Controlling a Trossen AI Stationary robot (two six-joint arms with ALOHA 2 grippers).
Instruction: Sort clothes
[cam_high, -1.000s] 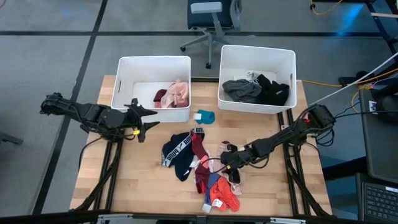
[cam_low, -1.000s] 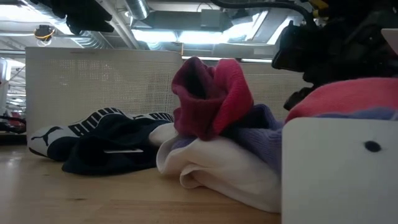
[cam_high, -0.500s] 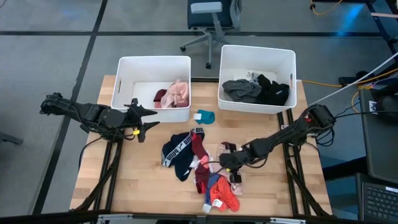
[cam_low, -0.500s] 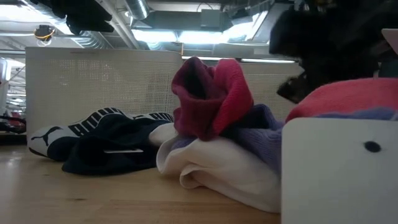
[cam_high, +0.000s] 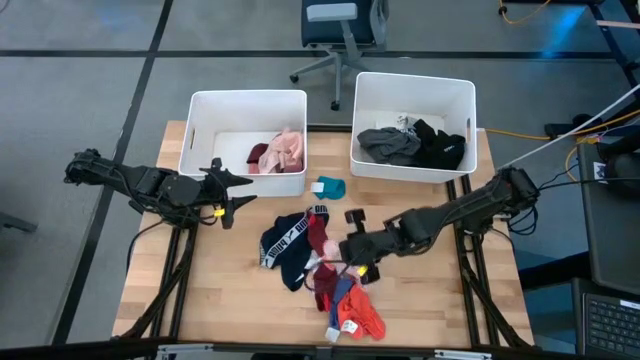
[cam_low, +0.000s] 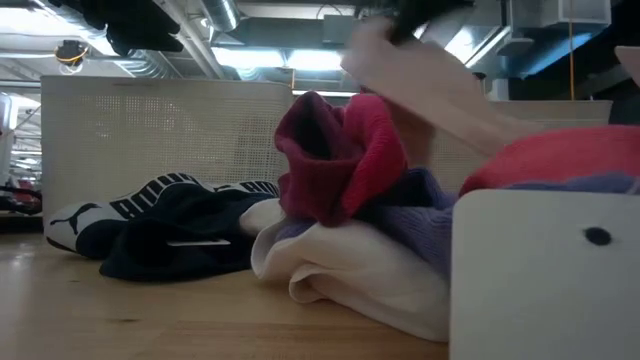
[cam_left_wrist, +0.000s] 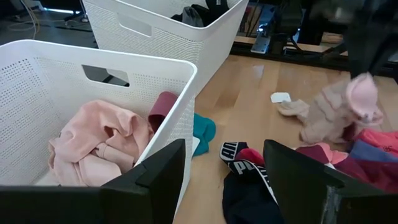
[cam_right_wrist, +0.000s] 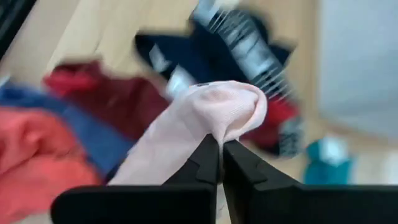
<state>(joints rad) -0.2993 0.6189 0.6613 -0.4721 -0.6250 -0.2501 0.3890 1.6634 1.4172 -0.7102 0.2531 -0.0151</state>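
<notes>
Sorting partly done: left bin (cam_high: 199, 103) holds pink and maroon items, right bin (cam_high: 470, 98) grey and black. Right gripper (cam_right_wrist: 219, 163), jaws clamped on pale pink sock (cam_right_wrist: 205, 118), lifted above tabletop (cam_high: 220, 290) pile (cam_high: 318, 270). Teal item (cam_high: 330, 187), remaining pile unsorted. Left gripper (cam_high: 232, 192) waits near left bin, jaws apart.

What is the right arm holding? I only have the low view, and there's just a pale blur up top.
Observer: A pale pink sock, pinched between the right fingers, which are shut on it.
Operator: Where is it over the table?
Observer: Above the heap of clothes, near the table's middle.
Operator: Anything already in the bins?
Observer: Pink clothes lie in the left bin, dark and grey clothes in the right bin.
</notes>
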